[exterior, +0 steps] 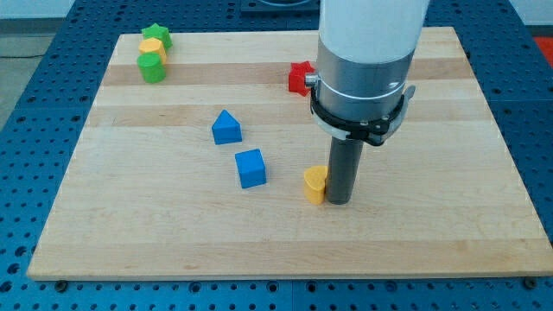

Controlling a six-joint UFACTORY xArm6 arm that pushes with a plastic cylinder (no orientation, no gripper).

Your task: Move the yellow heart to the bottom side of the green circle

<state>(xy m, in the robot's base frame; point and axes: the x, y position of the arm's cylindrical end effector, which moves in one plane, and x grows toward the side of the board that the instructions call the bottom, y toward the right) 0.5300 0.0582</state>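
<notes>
Seven small coloured plastic blocks lie on the pale wooden board (130,216), which rests on a blue perforated table (34,173). The yellow heart-shaped block (314,184) sits near the board's middle, toward 5 o'clock from centre. My tip (338,201), the lower end of the straight dark rod, stands on the board touching, or all but touching, the heart's 3 o'clock side. The rod carries no jaws, so no jaw state applies.

The green circular block (152,68) lies at 10 o'clock near the board's far corner, well apart from the heart. A yellow hexagonal block (152,49) touches it at 12 o'clock, and a green star-shaped block (157,34) lies just beyond.

The blue triangular block (226,127) and the blue cube (251,168) lie at 9 to 10 o'clock from the heart. The red block (301,78), shape partly hidden, sits at 12 o'clock.

No readable writing, brand or label shows.
</notes>
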